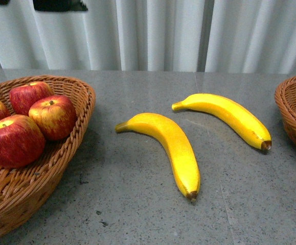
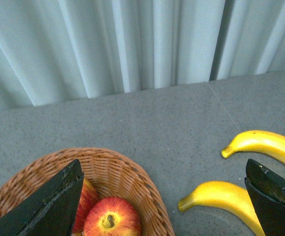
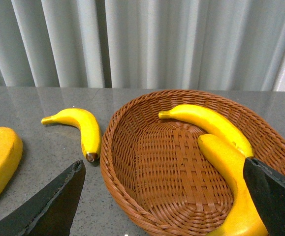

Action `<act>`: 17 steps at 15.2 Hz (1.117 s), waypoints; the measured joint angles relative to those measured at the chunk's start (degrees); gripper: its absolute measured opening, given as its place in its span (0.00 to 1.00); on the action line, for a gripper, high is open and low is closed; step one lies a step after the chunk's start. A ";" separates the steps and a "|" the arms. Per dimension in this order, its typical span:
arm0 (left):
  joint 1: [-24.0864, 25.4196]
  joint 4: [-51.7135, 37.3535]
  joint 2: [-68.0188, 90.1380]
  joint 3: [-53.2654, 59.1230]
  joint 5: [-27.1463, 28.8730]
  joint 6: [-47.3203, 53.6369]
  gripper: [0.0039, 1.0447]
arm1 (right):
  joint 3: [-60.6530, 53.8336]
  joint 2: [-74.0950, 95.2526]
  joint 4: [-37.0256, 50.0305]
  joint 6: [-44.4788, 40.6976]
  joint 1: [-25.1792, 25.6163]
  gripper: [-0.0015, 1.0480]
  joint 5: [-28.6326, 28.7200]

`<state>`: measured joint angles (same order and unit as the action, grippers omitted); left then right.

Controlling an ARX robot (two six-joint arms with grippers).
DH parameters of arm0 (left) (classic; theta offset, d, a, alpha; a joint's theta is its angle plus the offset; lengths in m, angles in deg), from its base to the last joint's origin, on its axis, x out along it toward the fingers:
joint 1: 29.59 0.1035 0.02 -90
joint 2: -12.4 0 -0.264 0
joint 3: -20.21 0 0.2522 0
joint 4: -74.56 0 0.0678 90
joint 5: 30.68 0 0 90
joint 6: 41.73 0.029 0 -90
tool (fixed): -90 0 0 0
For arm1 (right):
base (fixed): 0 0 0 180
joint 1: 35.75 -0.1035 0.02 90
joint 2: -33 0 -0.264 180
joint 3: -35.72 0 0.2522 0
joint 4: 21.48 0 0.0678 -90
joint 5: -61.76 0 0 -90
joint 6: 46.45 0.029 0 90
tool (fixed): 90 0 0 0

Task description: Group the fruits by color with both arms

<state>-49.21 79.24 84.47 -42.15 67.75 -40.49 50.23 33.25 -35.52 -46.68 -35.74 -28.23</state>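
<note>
2 bananas lie loose on the grey table, between the baskets. The near banana runs on a diagonal, its stem end pointing left and away from the robot and its brown tip pointing toward the robot. The far banana lies just beside it without touching, on a flatter slant, with its stem to the left and its brown tip to the right and nearer. 4 apples sit packed together in the left wicker basket, stems up. The right wicker basket holds 2 stored bananas, which lie close together at an angle to each other; the front view shows only 1 yellow end of them. Part of an arm shows at the top left edge of the front view. In the left wrist view the left gripper has its jaws spread wide and pinches nothing, 1 finger over the apple basket and the other over the loose bananas. In the right wrist view the right gripper is also spread wide over its basket and grips nothing; 1 finger overlaps a stored banana, and contact cannot be told. A pale pleated curtain hangs behind the table.
</note>
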 joint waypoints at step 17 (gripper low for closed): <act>16.11 -5.03 -51.10 41.72 -5.86 -1.03 0.01 | -0.02 0.00 0.00 0.00 0.00 0.94 0.02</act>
<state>-33.10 74.22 33.37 -0.43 61.89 -41.52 50.21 33.25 -35.52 -46.68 -35.74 -28.21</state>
